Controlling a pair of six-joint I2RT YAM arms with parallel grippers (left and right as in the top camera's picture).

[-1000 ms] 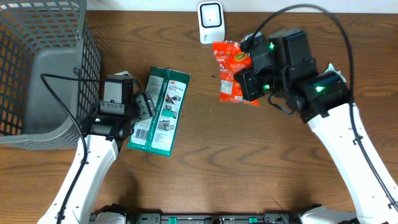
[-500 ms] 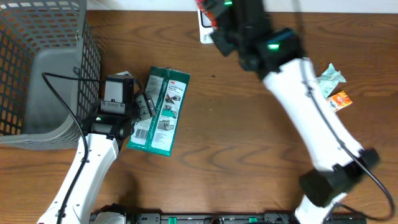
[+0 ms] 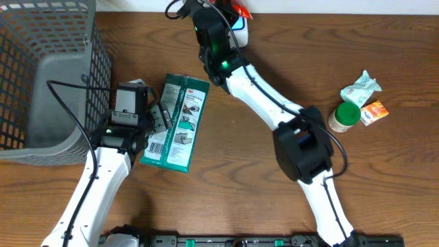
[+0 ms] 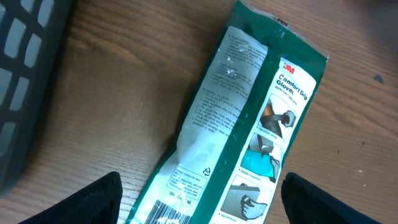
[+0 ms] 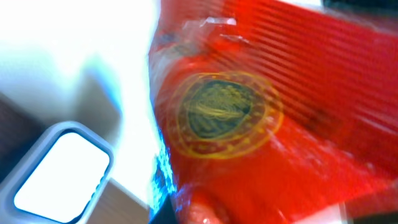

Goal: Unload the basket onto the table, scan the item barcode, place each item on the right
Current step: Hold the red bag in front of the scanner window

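My right gripper [image 3: 223, 12] is at the table's back edge, shut on a red snack packet [image 3: 239, 7]. The packet [image 5: 261, 118] fills the right wrist view, blurred, with a gold round emblem on it. It is held close above the white barcode scanner [image 3: 236, 26], whose pale window [image 5: 59, 171] shows at the lower left; no barcode is visible on the packet. My left gripper [image 4: 214, 208] stands open over the near end of a green 3M glove pack [image 4: 249, 124] lying flat on the table [image 3: 260, 178], its fingers [image 4: 93, 199] on either side without touching it.
A grey wire basket [image 3: 41, 68] fills the back left corner. At the right stand a green-lidded jar [image 3: 345, 115], a pale green packet [image 3: 360, 86] and a small orange packet [image 3: 374, 112]. The right arm stretches diagonally across the table's middle.
The right arm has swung the red packet from the middle right up and leftward to the scanner at the back edge. The left arm and the green pack have not moved.
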